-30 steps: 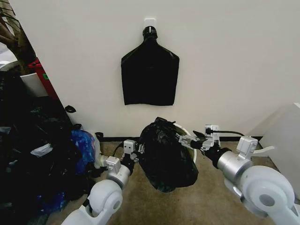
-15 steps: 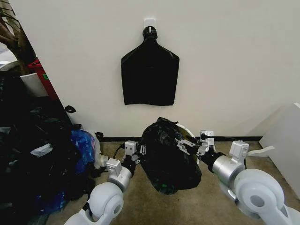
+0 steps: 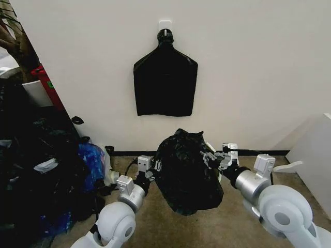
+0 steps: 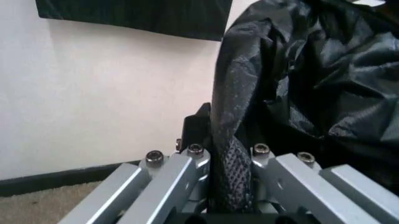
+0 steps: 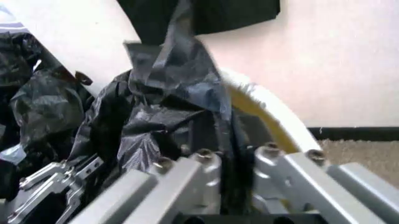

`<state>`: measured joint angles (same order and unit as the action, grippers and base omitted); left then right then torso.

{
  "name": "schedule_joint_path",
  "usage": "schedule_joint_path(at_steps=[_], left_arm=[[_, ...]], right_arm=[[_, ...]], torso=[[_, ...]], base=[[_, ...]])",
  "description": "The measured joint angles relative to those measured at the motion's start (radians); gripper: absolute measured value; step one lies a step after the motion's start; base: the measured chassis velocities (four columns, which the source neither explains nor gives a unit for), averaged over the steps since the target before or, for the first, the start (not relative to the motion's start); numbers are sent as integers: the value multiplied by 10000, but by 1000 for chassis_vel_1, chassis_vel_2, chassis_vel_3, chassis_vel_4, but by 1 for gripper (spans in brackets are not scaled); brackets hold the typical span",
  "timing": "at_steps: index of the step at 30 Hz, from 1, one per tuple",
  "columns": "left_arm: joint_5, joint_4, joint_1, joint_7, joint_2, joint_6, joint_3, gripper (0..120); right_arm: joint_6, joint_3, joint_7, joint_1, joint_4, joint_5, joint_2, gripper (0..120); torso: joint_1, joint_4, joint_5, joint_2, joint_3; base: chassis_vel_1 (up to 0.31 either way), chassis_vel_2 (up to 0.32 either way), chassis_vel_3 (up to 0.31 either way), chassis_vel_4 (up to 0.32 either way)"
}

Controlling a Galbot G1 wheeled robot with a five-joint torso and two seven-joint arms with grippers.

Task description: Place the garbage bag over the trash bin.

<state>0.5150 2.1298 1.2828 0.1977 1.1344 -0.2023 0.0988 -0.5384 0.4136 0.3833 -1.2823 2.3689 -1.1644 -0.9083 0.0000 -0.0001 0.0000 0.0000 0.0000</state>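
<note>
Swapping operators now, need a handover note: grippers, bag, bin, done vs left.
Left gripper: shut on the garbage bag, pinching a fold at its left side, as the left wrist view shows.
Right gripper: shut on the bag's right edge, by the rim.
Trash bin: on the floor by the wall, mostly hidden by the bag; the rim shows on the right side.
Done: bag draped over most of the bin.
Left: pull the right edge over the exposed rim, release.

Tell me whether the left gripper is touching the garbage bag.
Touching. The left wrist view shows a fold of the garbage bag pinched between the jaws of the left gripper, shut on it.
</note>
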Motion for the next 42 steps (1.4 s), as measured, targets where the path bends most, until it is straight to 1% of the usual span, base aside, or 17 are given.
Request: schedule_joint_path(at_steps=[1, 7, 10, 13, 14, 17, 20, 21, 24, 27, 28, 29, 30, 32, 34, 37, 42], left_arm=[[0, 0, 6, -30, -6, 1, 21, 4], [-90, -74, 77, -324, -37, 111, 140, 4], [-128, -140, 132, -593, -40, 279, 209, 4], [-131, -162, 185, -874, -64, 469, 284, 4], [-131, -162, 185, -874, -64, 469, 284, 4], [-131, -178, 246, -1184, -102, 705, 346, 4], [-131, -181, 350, -1444, -118, 919, 361, 4], [-131, -181, 350, -1444, -118, 919, 361, 4], [-125, -175, 428, -1585, -110, 1093, 372, 4], [-98, -161, 464, -1676, -103, 1269, 388, 4], [-98, -161, 464, -1676, -103, 1269, 388, 4], [-83, -159, 470, -1695, -101, 1319, 388, 4], [-73, -158, 472, -1706, -101, 1346, 388, 4], [-19, -147, 477, -1764, -99, 1446, 387, 4], [40, -147, 477, -1792, -89, 1498, 383, 4], [92, -147, 472, -1792, -67, 1525, 382, 4], [588, -165, 391, -1632, 60, 1533, 382, 4]], right_arm=[[24, 35, -11, 2, 0, 27, 22, 0], [96, 357, -110, 20, -59, 161, 257, 0], [144, 600, -311, 61, -281, 271, 513, 0], [151, 775, -921, 121, -619, 364, 800, 0], [151, 775, -921, 121, -619, 364, 800, 0], [157, 862, -1618, 375, -1259, 525, 1128, 0], [118, 901, -2672, 782, -2076, 782, 1466, 0], [118, 901, -2672, 782, -2076, 782, 1466, 0], [-25, 870, -3842, 1121, -2724, 1139, 1702, 0], [-31, 759, -5657, 1317, -3412, 2009, 1915, 0], [-31, 759, -5657, 1317, -3412, 2009, 1915, 0], [45, 711, -6165, 1330, -3610, 2351, 1982, 0], [121, 676, -6495, 1330, -3744, 2599, 2025, 0], [537, 590, -7697, 1278, -4215, 3640, 2180, 0], [851, 584, -8390, 1160, -4451, 4202, 2247, 0], [1116, 610, -8849, 1057, -4584, 4510, 2262, 0], [2054, 779, -9897, 767, -4939, 5286, 2288, 0]], torso=[[0, 0, 0, 0, 0], [0, 0, -1, 0, 0], [0, 0, 0, 0, 0], [0, 0, 0, 0, 0], [0, 0, 0, 0, 0], [0, -1, 2, 0, 0], [0, 0, 2, 0, 0], [0, 0, 2, 0, 0], [0, 1, 1, 0, 0], [0, 2, 0, 0, 0], [0, 2, 0, 0, 0], [0, 1, 0, 0, 0], [0, 1, 1, 0, 1], [0, 1, 1, 0, 0], [0, 0, 0, 0, 1], [0, 0, 1, 0, 0], [0, -1, 1, 0, 0]], base=[[0, 0, 0, 0], [0, 0, 0, 0], [0, 0, 0, 0], [0, 0, 0, 0], [0, 0, 0, 0], [0, 0, 0, 0], [0, 0, 0, 0], [0, 0, 0, 0], [0, 0, 0, 0], [0, 0, 0, 0], [0, 0, 0, 0], [0, 0, 0, 0], [0, 0, 0, 0], [0, 0, 0, 0], [0, 0, 0, 0], [0, 0, 0, 0], [0, 0, 0, 0]])
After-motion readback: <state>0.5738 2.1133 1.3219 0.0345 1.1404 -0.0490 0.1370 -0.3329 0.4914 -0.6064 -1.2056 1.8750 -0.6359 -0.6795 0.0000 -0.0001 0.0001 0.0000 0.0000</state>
